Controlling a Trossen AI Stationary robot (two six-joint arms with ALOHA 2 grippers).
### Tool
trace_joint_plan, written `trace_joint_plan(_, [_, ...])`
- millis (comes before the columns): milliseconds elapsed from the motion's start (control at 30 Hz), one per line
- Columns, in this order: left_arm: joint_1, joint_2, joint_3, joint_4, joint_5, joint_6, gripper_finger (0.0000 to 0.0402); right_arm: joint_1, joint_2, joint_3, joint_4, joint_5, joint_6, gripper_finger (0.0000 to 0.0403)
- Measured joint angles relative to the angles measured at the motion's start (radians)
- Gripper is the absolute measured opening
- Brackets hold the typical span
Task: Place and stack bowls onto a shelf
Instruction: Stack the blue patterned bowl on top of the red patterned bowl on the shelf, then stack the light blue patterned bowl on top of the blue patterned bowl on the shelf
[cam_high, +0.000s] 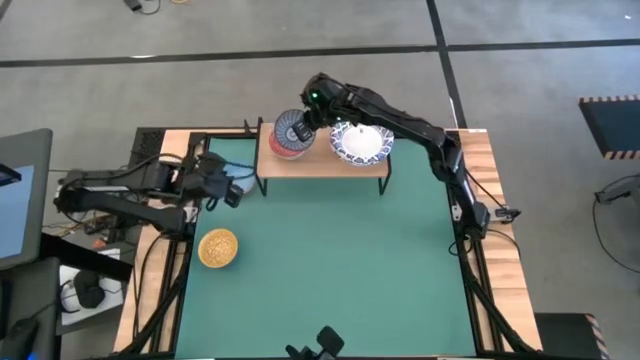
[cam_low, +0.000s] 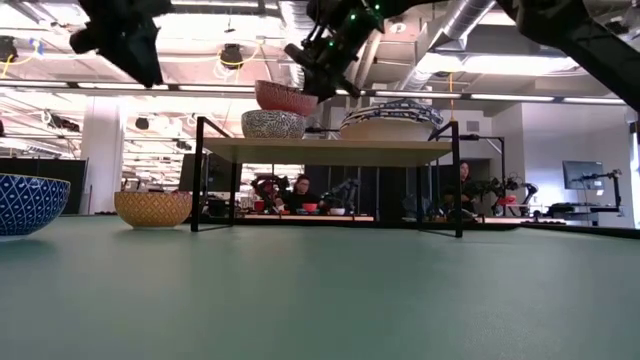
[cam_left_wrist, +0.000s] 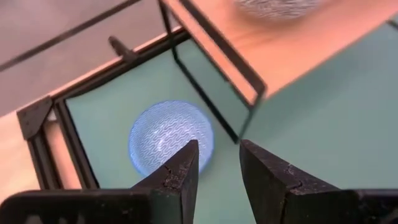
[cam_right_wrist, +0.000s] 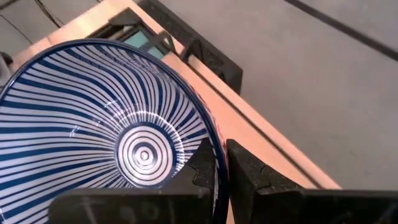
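Note:
A red bowl (cam_high: 290, 132) with a blue-striped inside (cam_right_wrist: 93, 130) is in my right gripper (cam_high: 308, 127) over the left end of the light-wood shelf (cam_high: 320, 163). In the low view it is tilted just above a grey patterned bowl (cam_low: 273, 124) that stands on the shelf (cam_low: 330, 150). A stack of white, blue-rimmed bowls (cam_high: 361, 145) sits on the shelf's right part. My left gripper (cam_high: 233, 190) hovers open above a light-blue bowl (cam_left_wrist: 163, 135) on the green mat by the shelf's left legs. A golden-yellow bowl (cam_high: 218, 248) rests on the mat nearer. My right gripper (cam_right_wrist: 222, 155) pinches the red bowl's rim (cam_right_wrist: 214, 140) on the side toward the white stack, with one finger inside the bowl and one outside. The fingers come from above, slanting down. The bowl hangs tilted over the grey bowl; whether it touches that bowl I cannot tell.
The shelf's thin black legs (cam_left_wrist: 214, 115) stand close to the light-blue bowl. The mat (cam_high: 330, 260) in front of the shelf is open. The table's wooden border (cam_high: 485, 180) and black frame run along the edges. People sit in the room behind (cam_low: 300, 190).

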Motion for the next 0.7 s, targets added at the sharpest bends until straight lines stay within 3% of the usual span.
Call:
trace_joint_plan(367, [0.257,0.024,-0.058,0.110,0.089,0.046,0.0102,-0.010,0.035,0.001,0.011,-0.054,-0.052,0.0065])
trace_joint_plan(500, [0.310,0.041,-0.058,0.119,0.092,0.041,0.0102,-0.013,0.033,0.002,0.021,-0.071,-0.064,0.0107])
trace_joint_plan(700, [0.346,0.054,-0.058,0.121,0.091,0.019,0.0102,-0.014,0.030,0.003,0.069,-0.071,-0.073,0.0203])
